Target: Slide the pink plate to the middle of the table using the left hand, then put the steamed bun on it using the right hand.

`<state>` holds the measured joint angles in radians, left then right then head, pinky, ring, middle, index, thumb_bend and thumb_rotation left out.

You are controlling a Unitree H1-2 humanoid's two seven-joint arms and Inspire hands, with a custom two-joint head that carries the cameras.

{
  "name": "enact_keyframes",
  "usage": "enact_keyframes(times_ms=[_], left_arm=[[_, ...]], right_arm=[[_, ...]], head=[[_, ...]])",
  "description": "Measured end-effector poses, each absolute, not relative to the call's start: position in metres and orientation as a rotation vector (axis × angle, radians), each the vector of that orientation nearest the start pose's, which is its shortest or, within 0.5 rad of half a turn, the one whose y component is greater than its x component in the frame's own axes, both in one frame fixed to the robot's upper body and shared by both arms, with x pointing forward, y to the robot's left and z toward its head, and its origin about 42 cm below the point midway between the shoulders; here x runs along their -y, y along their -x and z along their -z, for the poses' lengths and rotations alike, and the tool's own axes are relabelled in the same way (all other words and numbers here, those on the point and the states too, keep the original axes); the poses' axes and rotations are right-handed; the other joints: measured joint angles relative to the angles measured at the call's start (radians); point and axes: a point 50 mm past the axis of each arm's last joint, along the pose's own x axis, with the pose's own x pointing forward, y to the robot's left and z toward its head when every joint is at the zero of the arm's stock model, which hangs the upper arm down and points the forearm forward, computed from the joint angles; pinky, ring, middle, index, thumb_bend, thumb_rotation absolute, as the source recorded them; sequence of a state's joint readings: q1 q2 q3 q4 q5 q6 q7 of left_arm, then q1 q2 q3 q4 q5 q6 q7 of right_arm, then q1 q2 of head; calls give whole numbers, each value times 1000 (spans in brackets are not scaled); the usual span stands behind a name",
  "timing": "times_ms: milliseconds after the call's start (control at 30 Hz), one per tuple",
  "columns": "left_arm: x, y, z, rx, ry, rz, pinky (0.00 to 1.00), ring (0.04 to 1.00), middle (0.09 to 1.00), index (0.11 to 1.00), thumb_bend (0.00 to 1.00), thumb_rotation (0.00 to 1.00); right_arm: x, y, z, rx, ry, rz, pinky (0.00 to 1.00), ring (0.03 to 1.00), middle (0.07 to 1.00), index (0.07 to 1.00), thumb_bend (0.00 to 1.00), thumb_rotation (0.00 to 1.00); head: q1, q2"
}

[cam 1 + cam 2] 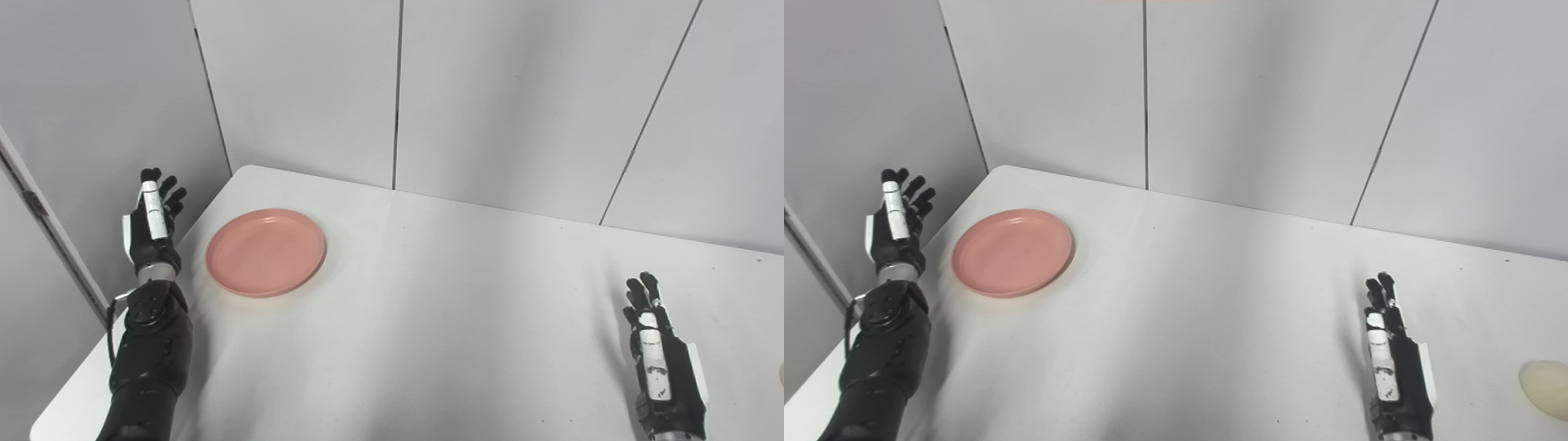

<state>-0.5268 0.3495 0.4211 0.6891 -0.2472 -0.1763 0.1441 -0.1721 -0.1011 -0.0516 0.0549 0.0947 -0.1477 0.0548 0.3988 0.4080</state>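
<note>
In the left eye view the round pink plastic plate lies flat near the far left corner of the white table, and the left robot hand is raised just beside it past the table's left edge — fingers spread, holding nothing. In the right eye view the right robot hand hangs over the table's near right part, fingers straight and empty, while the pale, rounded steamed bun sits to its right at the frame's edge — well apart from the plate.
</note>
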Motion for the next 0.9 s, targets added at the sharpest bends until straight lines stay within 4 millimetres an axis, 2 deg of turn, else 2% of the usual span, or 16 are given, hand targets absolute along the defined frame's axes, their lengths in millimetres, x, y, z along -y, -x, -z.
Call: enact_keyframes(times_ms=[33,200,500,667,900], left_arm=[[-430,-421,-154,126,128,-555,956,831,863,884,765,1000],[-422,-425,-151,100,160,-461,816,803,841,863,777,1000],[-393,-432,-142,71,176,-341,824,812,838,842,759,1000],[-385,-435,-141,61,163,-297,841,842,870,870,755,1000],[-374,-439,-146,23,170,-207,824,828,853,840,725,1000]], right_arm=[[243,-338,-145,263,6,-42,1000,1000,957,986,411,929],[242,-337,-144,251,-3,-38,1000,1000,952,985,419,911],[242,-336,-145,255,-7,-32,1000,999,969,990,402,887],[242,-335,-145,254,-9,-27,1000,1000,965,989,414,879],[242,-335,-145,255,-11,-22,1000,989,958,979,398,864]], head=[[0,2],[0,2],[2,8],[2,9],[0,12]])
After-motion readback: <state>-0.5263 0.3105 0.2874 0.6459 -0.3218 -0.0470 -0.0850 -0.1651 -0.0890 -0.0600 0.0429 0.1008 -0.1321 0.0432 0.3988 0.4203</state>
